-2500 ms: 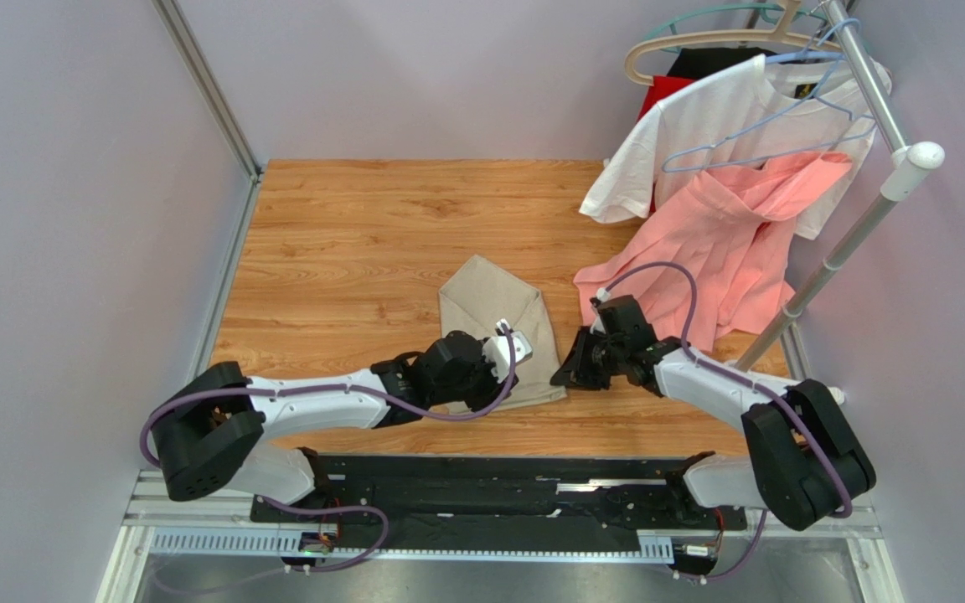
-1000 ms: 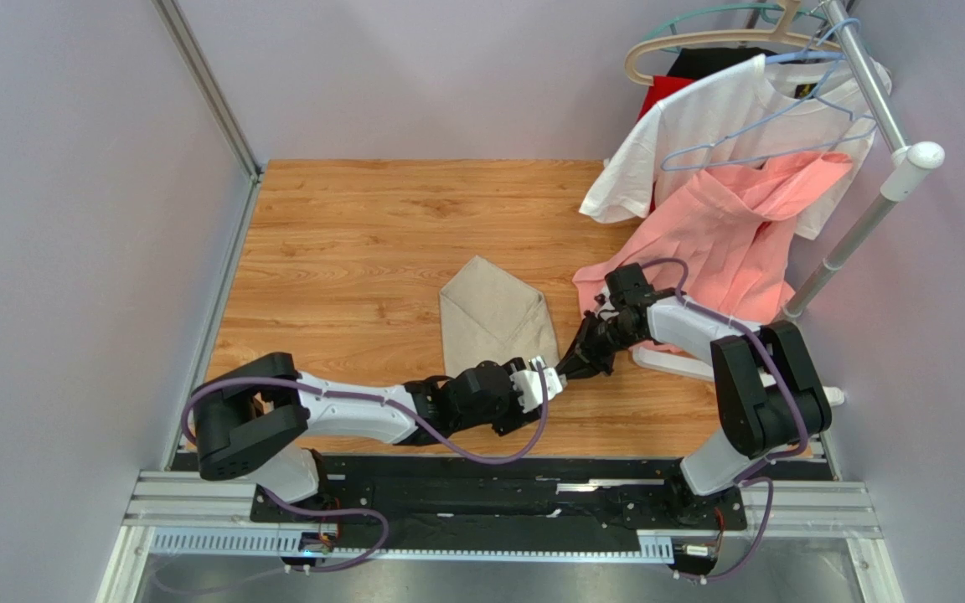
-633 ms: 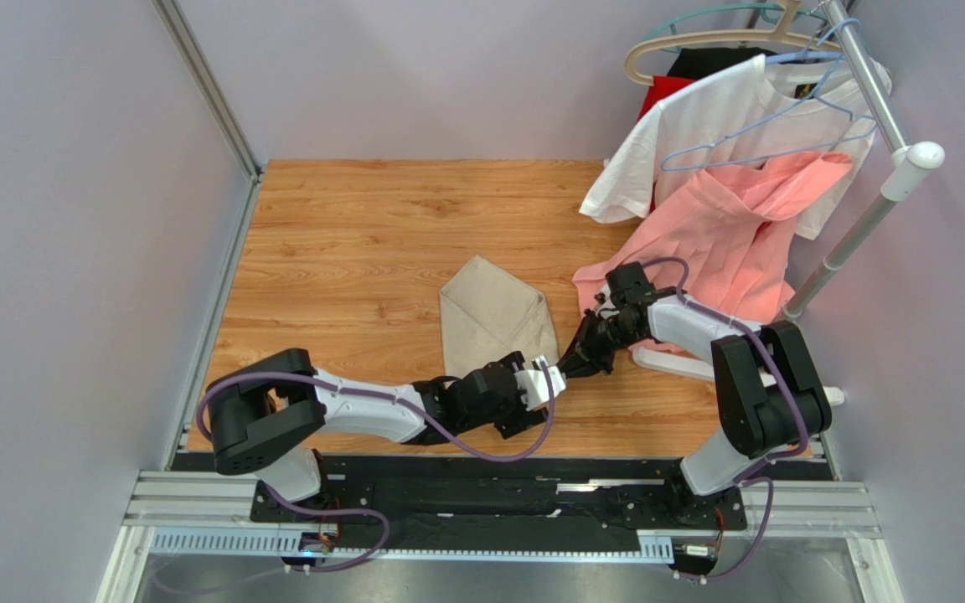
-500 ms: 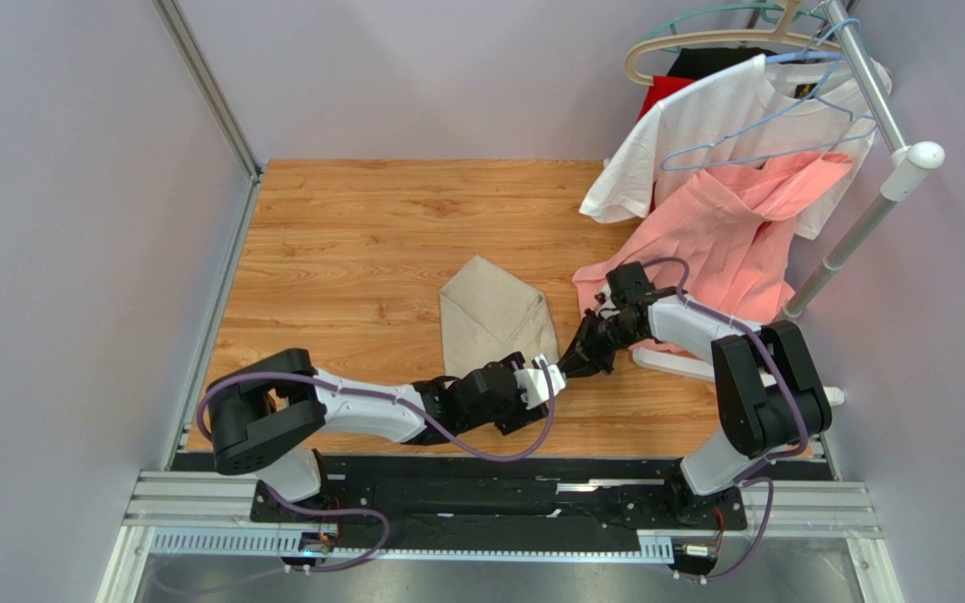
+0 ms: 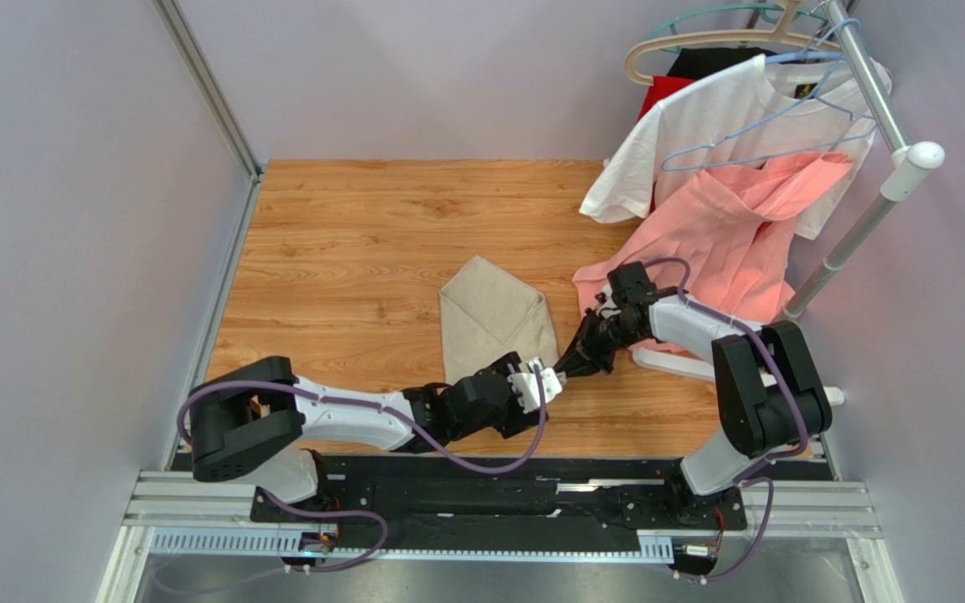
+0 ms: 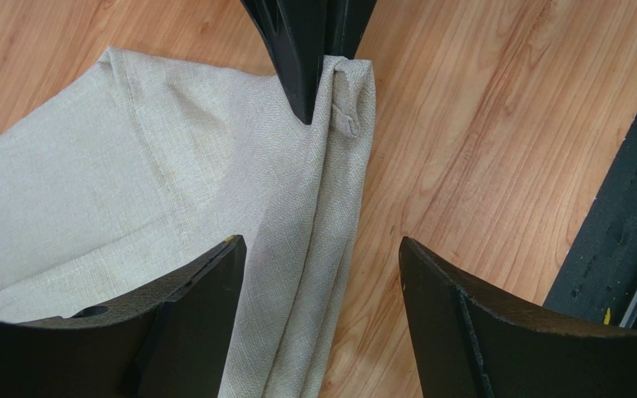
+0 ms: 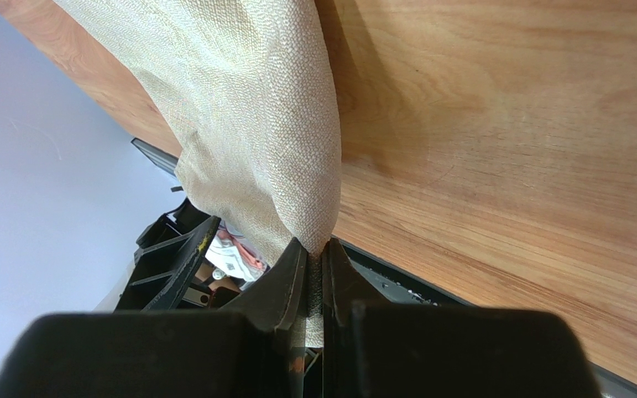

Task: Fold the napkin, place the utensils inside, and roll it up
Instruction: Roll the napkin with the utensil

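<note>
The beige-tan napkin (image 5: 494,320) lies folded on the wooden table, narrowing toward its near right corner. My right gripper (image 5: 567,368) is shut on that corner; in the right wrist view the cloth (image 7: 247,108) is pinched between the closed fingers (image 7: 315,249) and hangs lifted off the wood. My left gripper (image 5: 548,380) is open right beside it. In the left wrist view its jaws (image 6: 320,245) straddle the napkin's rolled edge (image 6: 131,182) without holding it, and the right gripper's fingers (image 6: 305,50) show at the top. No utensils are in view.
A salmon-pink garment (image 5: 727,251) and a white T-shirt (image 5: 727,119) hang from a rack (image 5: 853,239) at the right and drape onto the table. The black base rail (image 5: 500,484) runs along the near edge. Grey walls enclose left and back.
The right gripper stayed shut on the napkin's near right corner and lifted it a little. The left gripper moved off the napkin's near edge, rightward to that corner. Little moved in the last second.
</note>
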`<state>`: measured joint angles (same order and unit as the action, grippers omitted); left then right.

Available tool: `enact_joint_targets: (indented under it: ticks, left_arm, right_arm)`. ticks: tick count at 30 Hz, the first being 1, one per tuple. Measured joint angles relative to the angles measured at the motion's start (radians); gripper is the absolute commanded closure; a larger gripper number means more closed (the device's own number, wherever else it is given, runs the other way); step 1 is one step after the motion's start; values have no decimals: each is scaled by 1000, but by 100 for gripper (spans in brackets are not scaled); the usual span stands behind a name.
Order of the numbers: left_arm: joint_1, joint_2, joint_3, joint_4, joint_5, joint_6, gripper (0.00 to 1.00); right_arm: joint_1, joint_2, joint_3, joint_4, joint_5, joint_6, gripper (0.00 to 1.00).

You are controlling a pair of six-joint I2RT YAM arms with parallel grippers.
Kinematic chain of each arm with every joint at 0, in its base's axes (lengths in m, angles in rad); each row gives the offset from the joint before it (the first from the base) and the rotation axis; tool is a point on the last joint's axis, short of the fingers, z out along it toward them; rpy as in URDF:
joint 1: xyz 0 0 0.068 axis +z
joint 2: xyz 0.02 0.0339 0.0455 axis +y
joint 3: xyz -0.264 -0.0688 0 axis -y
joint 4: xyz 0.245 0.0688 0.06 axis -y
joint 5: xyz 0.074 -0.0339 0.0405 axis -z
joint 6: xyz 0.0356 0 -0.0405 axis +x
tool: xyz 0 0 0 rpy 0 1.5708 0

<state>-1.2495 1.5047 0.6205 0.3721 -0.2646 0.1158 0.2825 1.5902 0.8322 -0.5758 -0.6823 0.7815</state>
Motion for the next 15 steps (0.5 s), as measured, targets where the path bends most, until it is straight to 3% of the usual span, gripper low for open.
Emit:
enact_joint_targets:
  ticks: [9, 15]
  left_arm:
    - [0, 69, 9, -1, -35, 18, 22]
    - [0, 109, 34, -5, -42, 23, 26]
  right_arm:
    - [0, 0, -1, 13, -9, 5, 100]
    - [-1, 0, -11, 24, -11, 8, 100]
